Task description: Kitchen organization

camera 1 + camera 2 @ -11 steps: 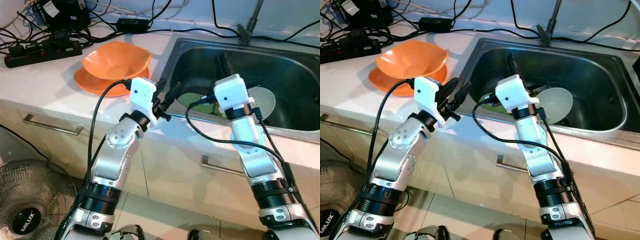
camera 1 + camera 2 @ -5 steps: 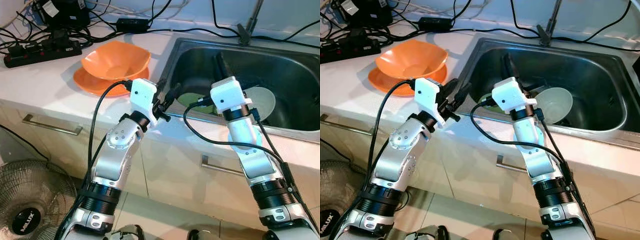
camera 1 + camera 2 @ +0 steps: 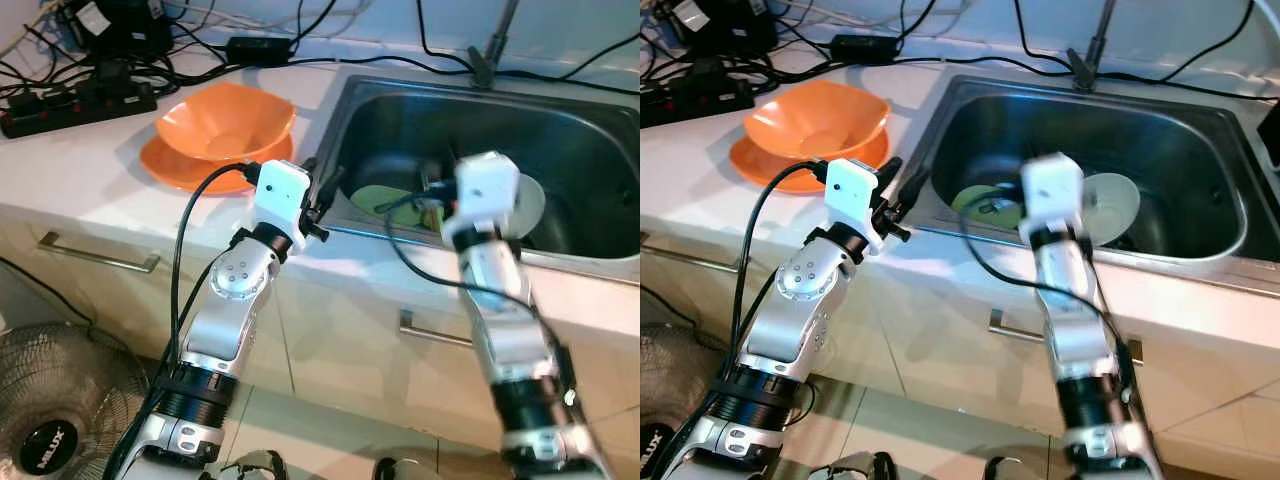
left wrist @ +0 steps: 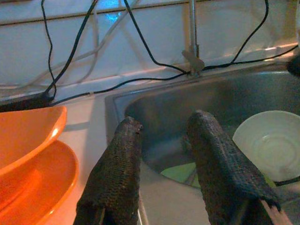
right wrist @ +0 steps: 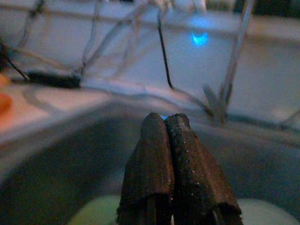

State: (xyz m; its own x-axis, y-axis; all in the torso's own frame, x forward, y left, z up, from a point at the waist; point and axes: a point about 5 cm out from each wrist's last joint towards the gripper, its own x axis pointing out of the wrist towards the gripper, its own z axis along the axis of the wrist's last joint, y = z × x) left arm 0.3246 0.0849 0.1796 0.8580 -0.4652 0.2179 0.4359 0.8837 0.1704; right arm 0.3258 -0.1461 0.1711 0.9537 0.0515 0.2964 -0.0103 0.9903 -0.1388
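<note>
An orange bowl (image 3: 225, 120) rests on an orange plate (image 3: 175, 165) on the white counter. To their right is a steel sink (image 3: 400, 120) holding a green plate (image 3: 385, 200) and a white bowl (image 3: 532, 200). My left gripper (image 4: 165, 121) is open and empty, held over the sink's near left corner between the orange dishes and the basin. Over the sink's front edge my right gripper (image 5: 164, 117) is shut with nothing between its fingers; its arm (image 3: 487, 190) is blurred with motion, in front of the white bowl.
A power strip (image 3: 75, 100) and tangled black cables lie at the back left of the counter. The faucet (image 3: 490, 50) rises behind the sink. Drawer handles (image 3: 95, 255) run along the cabinet front, and a fan (image 3: 50, 420) stands on the floor at lower left.
My right arm has moved a little down and to the right over the sink's front edge and is now blurred. The left arm has hardly moved. The camera shifted slightly.
</note>
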